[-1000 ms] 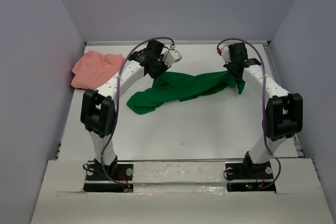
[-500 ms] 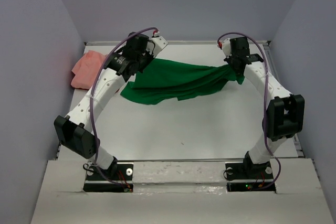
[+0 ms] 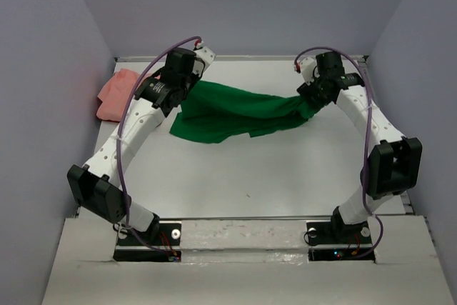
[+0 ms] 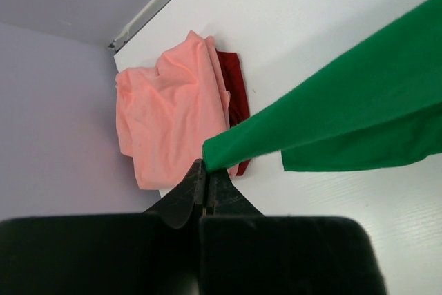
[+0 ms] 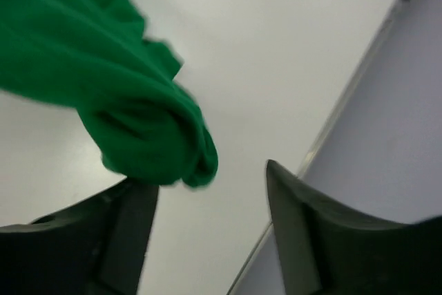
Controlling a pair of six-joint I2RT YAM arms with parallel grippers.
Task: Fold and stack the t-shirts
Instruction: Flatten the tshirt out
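Note:
The bright green t-shirt (image 3: 235, 112) hangs partly spread across the back of the table, stretched between the two arms. My left gripper (image 4: 205, 167) is shut on one corner of the green t-shirt (image 4: 345, 101) and holds it above the table; in the top view that gripper (image 3: 184, 89) is at back left. My right gripper (image 5: 207, 177) is open at back right (image 3: 312, 98). A bunched end of the green shirt (image 5: 131, 122) rests against its left finger (image 5: 131, 219) and is not clamped. The salmon-pink t-shirt (image 4: 169, 115) lies folded in the back left corner, over a bit of dark red cloth (image 4: 235, 94).
The pink shirt (image 3: 114, 94) lies against the left wall. A raised rail (image 3: 243, 57) runs along the table's back edge. The right wall and its rail (image 5: 345, 101) are close to my right gripper. White table surface (image 3: 250, 169) lies in front of the green shirt.
My right gripper has opened, letting go of the green shirt's end. The left arm swung left and back with its corner, spreading the twisted shirt wider.

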